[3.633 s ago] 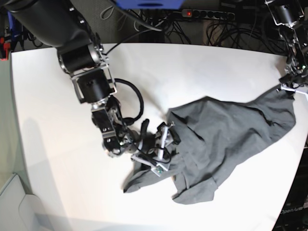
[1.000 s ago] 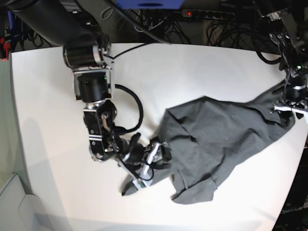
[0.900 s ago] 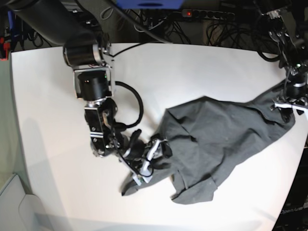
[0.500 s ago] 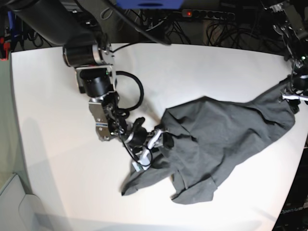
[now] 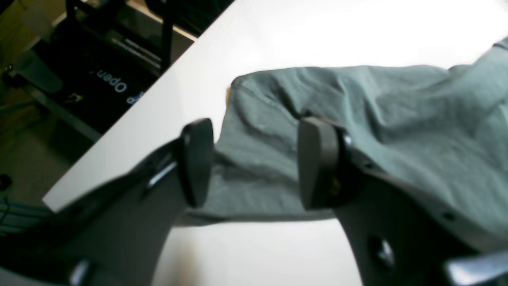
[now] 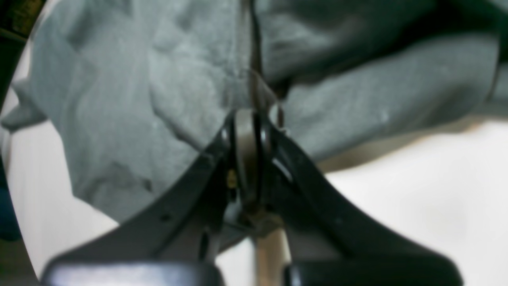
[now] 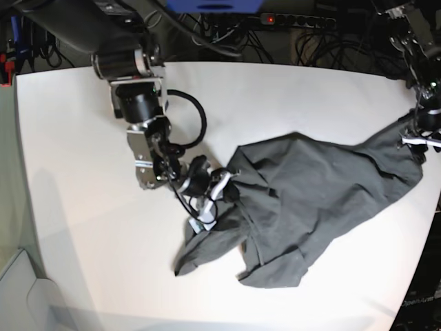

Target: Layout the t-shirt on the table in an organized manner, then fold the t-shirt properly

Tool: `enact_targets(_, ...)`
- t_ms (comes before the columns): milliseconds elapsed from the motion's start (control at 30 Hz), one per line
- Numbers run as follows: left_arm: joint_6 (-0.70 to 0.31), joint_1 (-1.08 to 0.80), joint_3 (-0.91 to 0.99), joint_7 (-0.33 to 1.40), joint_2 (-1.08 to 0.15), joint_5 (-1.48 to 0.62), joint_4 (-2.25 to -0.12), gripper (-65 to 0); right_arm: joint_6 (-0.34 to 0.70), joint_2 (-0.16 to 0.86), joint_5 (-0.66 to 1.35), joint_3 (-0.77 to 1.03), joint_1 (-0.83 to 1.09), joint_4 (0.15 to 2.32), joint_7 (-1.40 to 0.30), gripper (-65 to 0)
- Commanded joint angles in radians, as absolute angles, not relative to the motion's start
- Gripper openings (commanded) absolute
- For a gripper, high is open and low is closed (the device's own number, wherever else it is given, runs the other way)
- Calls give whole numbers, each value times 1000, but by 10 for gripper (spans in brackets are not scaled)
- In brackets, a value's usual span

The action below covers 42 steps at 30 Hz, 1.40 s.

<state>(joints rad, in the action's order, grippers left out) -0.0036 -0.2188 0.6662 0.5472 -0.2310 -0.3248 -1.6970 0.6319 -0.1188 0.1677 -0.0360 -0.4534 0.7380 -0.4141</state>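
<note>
You are in the laying-out step: the charcoal t-shirt [image 7: 317, 200] lies crumpled on the white worktop [image 7: 83, 227], bunched toward the side where the left arm works, with one end stretched to the worktop's edge and the other trailing in a loose tail toward the front.

Your right tool [image 6: 248, 131] has its jaws together, pinched on a fold of the shirt; the right wrist view shows cloth running up out of the closed tips. In the base view that grip sits at the shirt's inner edge, near the middle of the worktop.

Your left tool [image 5: 254, 159] has its jaws standing apart, well above the shirt. The cloth lies well below them, and the pads do not press it, so nothing is held there.

The next move, as I judge it, calls for lowering the left tool and closing it on a hem, then drawing the two grips apart so the fabric spreads flat. Watch the edge of the worktop beside the left tool: the cloth lies close to it and could slide off.
</note>
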Motion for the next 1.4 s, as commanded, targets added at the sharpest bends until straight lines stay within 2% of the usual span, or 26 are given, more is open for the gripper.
enact_targets(0, -5, -211, 668, 521, -246, -326, -1712, -321, 642, -108, 176, -36, -447, 817, -429, -650)
enact_targets(300, -5, -176, 665, 521, -243, -328, -1702, -321, 642, -82, 176, -18, -176, 1423, -619, -650)
enact_targets(600, -5, -94, 572, 521, -245, -328, -1590, -321, 648, -81, 176, 160, -16, 1738, -746, -650)
enact_targets(733, -5, -25, 515, 521, -243, -323, -1541, -321, 645, -77, 174, 168, -30, 1719, -794, -643)
enact_targets(800, -4, 7, 493, 521, -243, -320, -1537, -321, 644, -77, 173, 166, -76, 1695, -835, -609)
enact_targets(1000, -2, 65, 409, 516, -243, -320, -1400, -321, 644, -99, 174, 165, -278, 1471, -932, -387)
enact_targets(1067, -2, 74, 395, 512, -243, -320, -1356, -321, 644, -104, 174, 165, -341, 1369, -929, -332)
enact_targets(1233, -2, 91, 375, 510, -243, -320, -1270, -321, 648, -105, 176, 165, -453, 1148, -924, -315)
enact_targets(1367, -2, 91, 375, 509, -242, -320, -1236, -321, 648, -107, 176, 165, -479, 1046, -848, -315)
